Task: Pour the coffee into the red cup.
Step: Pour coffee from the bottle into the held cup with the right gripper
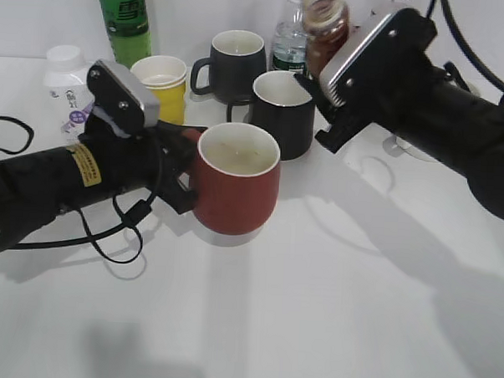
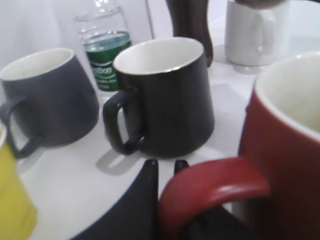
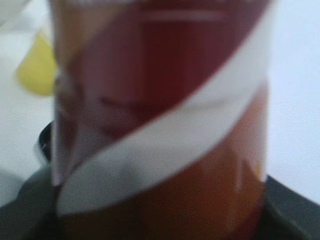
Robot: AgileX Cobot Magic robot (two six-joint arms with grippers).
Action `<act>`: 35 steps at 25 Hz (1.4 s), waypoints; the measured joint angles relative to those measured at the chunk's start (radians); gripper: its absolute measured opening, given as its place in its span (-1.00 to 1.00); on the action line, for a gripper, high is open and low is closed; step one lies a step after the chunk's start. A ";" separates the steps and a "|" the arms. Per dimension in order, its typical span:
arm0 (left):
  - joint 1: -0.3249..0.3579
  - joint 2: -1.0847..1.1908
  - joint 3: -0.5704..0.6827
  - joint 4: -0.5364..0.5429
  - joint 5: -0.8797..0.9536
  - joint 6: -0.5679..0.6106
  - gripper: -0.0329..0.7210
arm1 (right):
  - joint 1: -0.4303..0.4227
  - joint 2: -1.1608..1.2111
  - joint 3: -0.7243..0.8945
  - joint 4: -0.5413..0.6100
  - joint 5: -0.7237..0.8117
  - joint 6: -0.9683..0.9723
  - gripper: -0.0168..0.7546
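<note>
The red cup (image 1: 235, 184) is held up over the table's middle, white inside, with no dark liquid showing. My left gripper (image 1: 184, 165) is shut on its loop handle; the left wrist view shows the fingertips (image 2: 165, 166) either side of the handle, with the cup (image 2: 287, 150) at the right. My right gripper (image 1: 324, 71) is shut on the brown coffee bottle (image 1: 326, 29), held upright in the air behind the black mug, back right of the red cup. The bottle's brown body and white swirl (image 3: 160, 130) fill the right wrist view; the jaws are mostly hidden.
A black mug (image 1: 285, 111) stands just behind the red cup, and also shows in the left wrist view (image 2: 165, 95). A dark grey mug (image 1: 235, 63), a yellow paper cup (image 1: 162, 85), a green bottle (image 1: 124, 16), a water bottle (image 1: 288, 40) and a white jar (image 1: 66, 72) stand behind. A cable (image 1: 108, 233) loops under the left arm.
</note>
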 joint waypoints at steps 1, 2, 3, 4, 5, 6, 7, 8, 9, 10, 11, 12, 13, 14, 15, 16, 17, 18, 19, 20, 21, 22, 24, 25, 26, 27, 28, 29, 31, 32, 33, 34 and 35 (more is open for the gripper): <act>0.000 0.002 -0.006 0.010 0.003 0.000 -0.74 | 0.000 0.000 -0.005 -0.022 0.013 -0.020 0.35; 0.000 0.004 -0.009 0.019 0.004 0.000 -0.74 | 0.000 0.000 -0.010 -0.050 0.023 -0.047 0.35; 0.000 0.004 -0.012 0.024 0.008 0.000 -0.74 | 0.000 0.000 -0.011 -0.076 0.030 -0.077 0.35; 0.000 0.004 -0.012 0.027 0.010 0.000 -0.74 | 0.000 0.000 -0.011 -0.097 0.037 -0.104 0.35; 0.000 0.004 -0.012 0.029 0.011 0.000 -0.74 | 0.000 0.000 -0.011 -0.108 0.044 -0.128 0.35; 0.000 0.004 -0.012 0.033 0.013 0.000 -0.74 | 0.000 0.000 -0.011 -0.115 0.047 -0.157 0.35; 0.000 0.004 -0.012 0.044 0.014 0.000 -0.74 | 0.000 0.000 -0.011 -0.119 0.049 -0.185 0.35; 0.000 0.004 -0.012 0.056 0.014 0.000 -0.74 | 0.000 0.000 -0.011 -0.120 0.050 -0.208 0.35; 0.000 0.004 -0.012 0.071 0.014 -0.004 -0.74 | 0.000 0.000 -0.011 -0.121 0.050 -0.233 0.35; 0.000 0.004 -0.012 0.086 0.012 -0.014 -0.74 | 0.000 0.000 -0.011 -0.122 0.051 -0.255 0.35; 0.000 0.004 -0.012 0.099 0.010 -0.024 -0.74 | 0.000 0.000 -0.011 -0.123 0.053 -0.273 0.35; 0.000 0.004 -0.012 0.110 0.007 -0.031 -0.74 | 0.000 0.000 -0.011 -0.123 0.054 -0.287 0.35; 0.000 0.004 -0.012 0.119 0.001 -0.040 -0.74 | 0.000 0.000 -0.011 -0.124 0.057 -0.300 0.35; 0.000 0.004 -0.012 0.128 -0.005 -0.044 -0.74 | 0.000 0.000 -0.011 -0.126 0.059 -0.315 0.35; 0.000 0.004 -0.012 0.135 -0.013 -0.046 -0.74 | 0.000 0.000 -0.011 -0.127 0.061 -0.330 0.35; 0.000 0.004 -0.012 0.143 -0.022 -0.048 -0.74 | 0.000 0.000 -0.011 -0.129 0.063 -0.348 0.35; 0.000 0.004 -0.012 0.149 -0.029 -0.049 -0.74 | 0.000 0.000 -0.011 -0.131 0.064 -0.366 0.35; 0.000 0.004 -0.012 0.152 -0.031 -0.051 -0.74 | 0.000 0.000 -0.011 -0.134 0.064 -0.382 0.35; 0.000 0.004 -0.012 0.152 -0.033 -0.052 -0.74 | 0.000 0.000 -0.011 -0.136 0.065 -0.396 0.35; 0.000 0.004 -0.012 0.152 -0.034 -0.052 -0.74 | 0.000 0.000 -0.011 -0.137 0.065 -0.415 0.35; 0.000 0.004 -0.012 0.153 -0.035 -0.052 -0.74 | 0.000 0.000 -0.011 -0.138 0.065 -0.434 0.35; 0.000 0.004 -0.008 0.155 -0.037 -0.052 -0.74 | 0.000 0.000 -0.011 -0.140 0.065 -0.451 0.35; 0.000 0.004 0.002 0.157 -0.041 -0.053 -0.74 | 0.000 0.000 -0.011 -0.142 0.065 -0.495 0.35; 0.000 0.004 0.009 0.158 -0.044 -0.053 -0.74 | 0.000 0.000 -0.011 -0.141 0.065 -0.517 0.35; 0.000 0.004 0.014 0.161 -0.049 -0.053 -0.74 | 0.000 0.000 -0.011 -0.142 0.065 -0.533 0.35; 0.000 0.004 0.019 0.163 -0.061 -0.053 -0.74 | 0.000 0.000 -0.011 -0.143 0.065 -0.553 0.35; 0.000 0.004 0.026 0.164 -0.072 -0.053 -0.74 | 0.000 0.000 -0.011 -0.143 0.065 -0.568 0.35; 0.000 0.004 0.032 0.165 -0.084 -0.054 -0.74 | 0.000 0.000 -0.011 -0.145 0.065 -0.580 0.35; 0.000 0.004 0.041 0.166 -0.100 -0.057 -0.74 | 0.000 0.000 -0.011 -0.150 0.065 -0.603 0.35; 0.000 0.004 0.044 0.166 -0.104 -0.057 -0.74 | 0.000 0.000 -0.011 -0.152 0.065 -0.608 0.35; 0.000 0.004 0.046 0.167 -0.106 -0.057 -0.74 | 0.000 0.000 -0.011 -0.157 0.066 -0.611 0.35; 0.000 0.004 0.047 0.167 -0.106 -0.057 -0.74 | 0.000 0.000 -0.011 -0.163 0.066 -0.615 0.35; 0.000 0.004 0.047 0.167 -0.106 -0.059 -0.74 | 0.000 0.000 -0.011 -0.172 0.066 -0.617 0.35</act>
